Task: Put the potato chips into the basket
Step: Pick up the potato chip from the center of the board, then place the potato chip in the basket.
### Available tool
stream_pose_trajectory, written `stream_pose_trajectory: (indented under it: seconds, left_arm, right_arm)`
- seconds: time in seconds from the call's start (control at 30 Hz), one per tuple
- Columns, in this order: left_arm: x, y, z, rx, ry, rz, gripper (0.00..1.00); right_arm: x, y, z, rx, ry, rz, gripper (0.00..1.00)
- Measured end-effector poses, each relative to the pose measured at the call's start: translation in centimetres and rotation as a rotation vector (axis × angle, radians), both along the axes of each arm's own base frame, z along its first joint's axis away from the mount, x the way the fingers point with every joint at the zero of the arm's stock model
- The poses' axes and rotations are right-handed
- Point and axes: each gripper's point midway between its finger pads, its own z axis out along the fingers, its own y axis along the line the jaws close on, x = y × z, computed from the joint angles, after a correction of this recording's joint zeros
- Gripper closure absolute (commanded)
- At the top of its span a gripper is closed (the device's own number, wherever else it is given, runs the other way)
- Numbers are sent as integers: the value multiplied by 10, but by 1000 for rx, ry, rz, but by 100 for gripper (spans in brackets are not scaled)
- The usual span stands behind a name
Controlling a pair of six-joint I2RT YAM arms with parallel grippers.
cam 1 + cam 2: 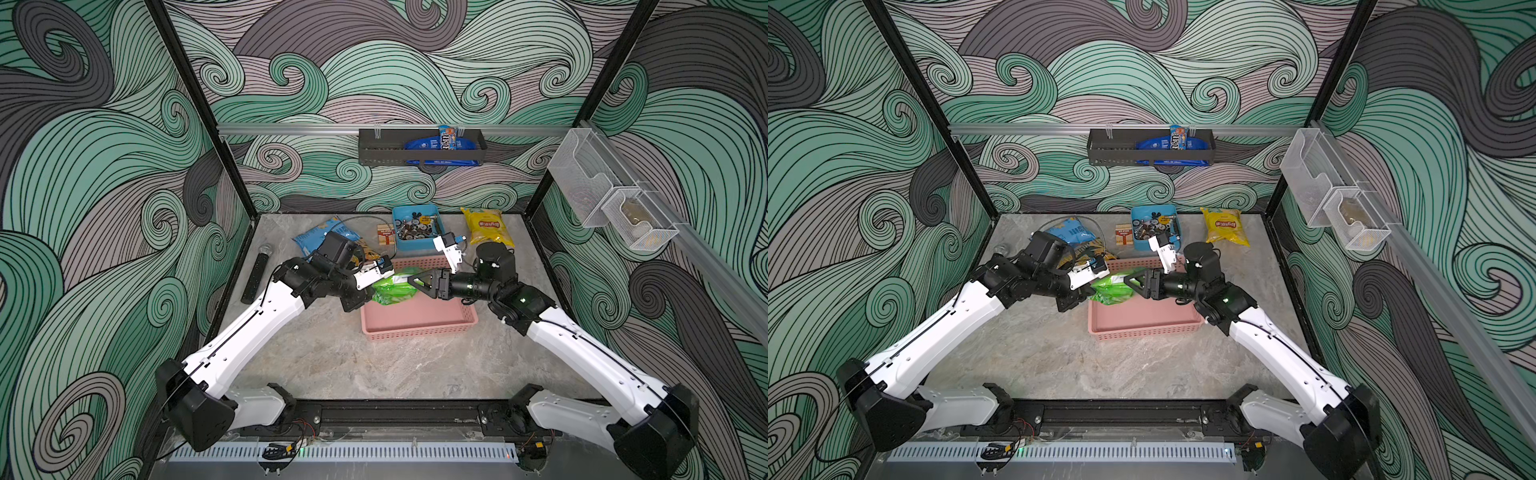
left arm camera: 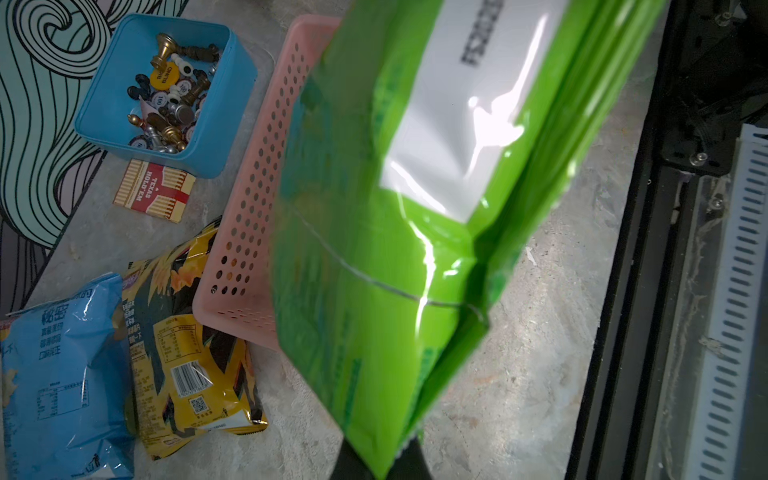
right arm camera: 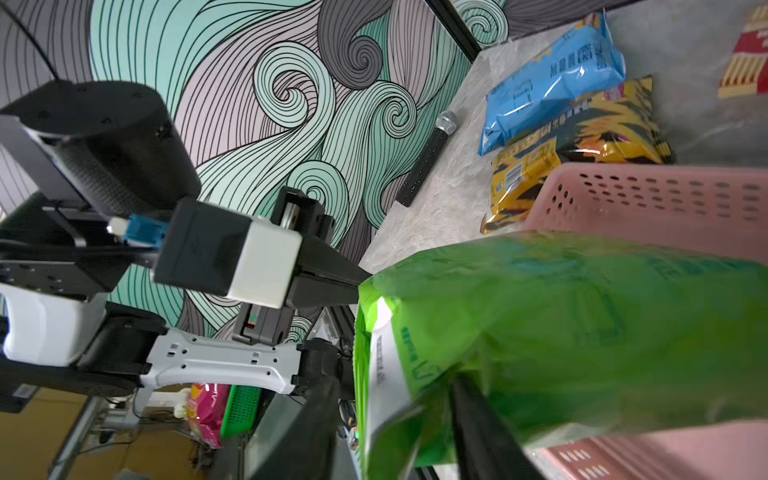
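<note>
A green potato chips bag hangs over the left end of the pink basket. My left gripper is shut on the bag's sealed edge. My right gripper is open, with the bag's other end loose between its spread fingers. A yellow bag lies at the back right. A light blue bag and a black-and-yellow bag lie left of the basket, partly hidden under my left arm in both top views.
A blue tray of metal bits and a red-and-cream box sit behind the basket. A black microphone lies along the left wall. A dark rack hangs on the back wall and clear bins on the right wall.
</note>
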Motion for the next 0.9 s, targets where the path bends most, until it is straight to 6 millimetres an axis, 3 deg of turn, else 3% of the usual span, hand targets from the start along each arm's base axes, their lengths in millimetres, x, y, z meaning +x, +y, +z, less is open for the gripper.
stream_pose_trajectory:
  seconds: [0.1,0.23,0.4,0.67,0.9]
  left_arm:
    - [0,0,9,1,5,-2,100]
    - [5,-8,20,-10,17,-12,100]
    - [10,-20,14,3,111,-35,100]
    - [17,-33,-13,75,320,-14,100]
    - [6,-33,-22,64,440,-19,100]
  right_arm:
    - [10,-12,2,0,-5,-50,0]
    - [23,-38,12,16,-30,-141,0]
    - [34,-69,26,17,-80,-248,0]
    - [40,-93,-3,-136,-59,-356,1]
    - [39,-104,-27,-227,-55,-384,2]
